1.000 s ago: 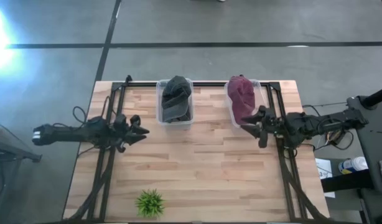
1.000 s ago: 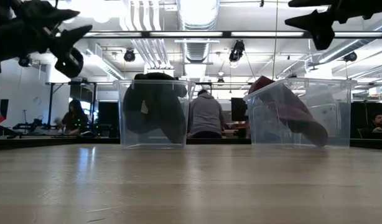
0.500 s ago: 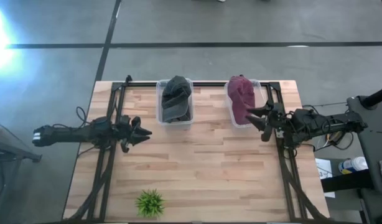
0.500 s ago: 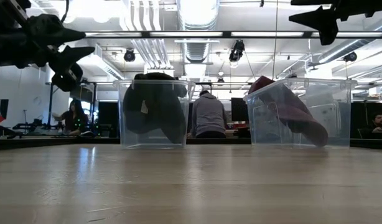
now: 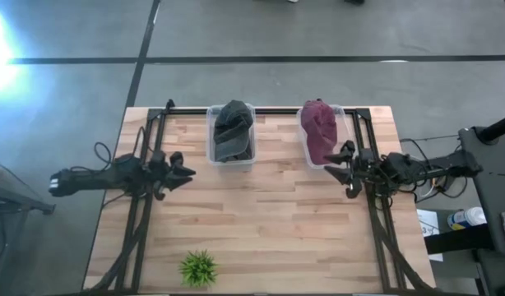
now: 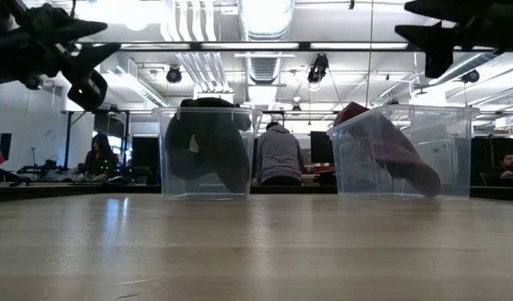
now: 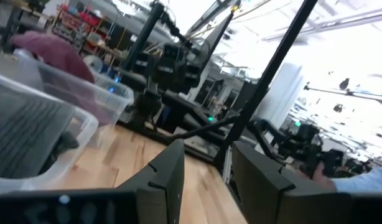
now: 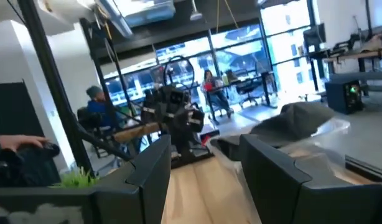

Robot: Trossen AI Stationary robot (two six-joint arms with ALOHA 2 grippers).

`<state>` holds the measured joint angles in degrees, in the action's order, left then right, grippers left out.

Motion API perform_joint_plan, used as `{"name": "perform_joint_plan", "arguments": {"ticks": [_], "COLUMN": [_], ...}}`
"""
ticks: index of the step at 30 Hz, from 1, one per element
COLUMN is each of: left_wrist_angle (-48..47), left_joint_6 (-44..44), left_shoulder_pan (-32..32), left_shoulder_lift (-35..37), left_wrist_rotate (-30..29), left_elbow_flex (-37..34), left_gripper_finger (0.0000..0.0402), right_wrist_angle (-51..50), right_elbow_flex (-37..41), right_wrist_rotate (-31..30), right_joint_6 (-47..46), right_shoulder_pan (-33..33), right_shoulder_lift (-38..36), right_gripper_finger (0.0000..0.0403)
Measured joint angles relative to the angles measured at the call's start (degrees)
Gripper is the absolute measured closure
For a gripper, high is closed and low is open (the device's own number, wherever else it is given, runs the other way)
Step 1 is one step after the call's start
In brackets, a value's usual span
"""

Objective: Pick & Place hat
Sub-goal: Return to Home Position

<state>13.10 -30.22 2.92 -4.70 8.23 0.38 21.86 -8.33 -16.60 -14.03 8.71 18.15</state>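
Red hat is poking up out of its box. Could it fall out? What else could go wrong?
1. The red hat leans high above the rim of the right box, so a bump might tip it out.
2. The right gripper, open and empty, hovers up by that box's near corner; a careless swing could knock it.
3. The black hat also pokes above the left box; the left gripper is farther off, so less risk.

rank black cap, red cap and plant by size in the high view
1. black cap and red cap: look about alike, too close to rank
2. plant: smallest
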Motion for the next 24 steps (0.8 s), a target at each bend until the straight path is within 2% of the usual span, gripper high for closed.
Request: {"name": "perform_joint_plan", "arguments": {"ticks": [8,14,19,24], "left_wrist_angle": [-0.1,0.0,-0.1,-0.2], "left_joint_6": [0.0,0.0,0.0,0.0], "left_shoulder_pan": [0.1,0.4,0.4,0.4], "left_shoulder_lift": [4.6,4.7,4.7,4.7], "left_wrist_rotate": [0.0,0.0,0.0,0.0], "left_elbow_flex": [0.0,0.0,0.0,0.0], "left_gripper_finger": [0.0274,0.0274,0.0274,0.0274], "right_wrist_angle": [0.0,0.1,-3.1,-9.7], "right_elbow_flex": [4.8,6.8,6.9,6.9], "right_wrist_rotate": [0.0,0.0,0.1,0.1], "right_joint_6": [-0.1,1.1,1.4,-4.0], "right_shoulder_pan": [-5.7,-10.7,-13.6,-14.1], "right_shoulder_lift": [-3.9,-5.6,-6.1,-6.1], "right_gripper_finger": [0.0218,0.0218,0.0218,0.0218]}}
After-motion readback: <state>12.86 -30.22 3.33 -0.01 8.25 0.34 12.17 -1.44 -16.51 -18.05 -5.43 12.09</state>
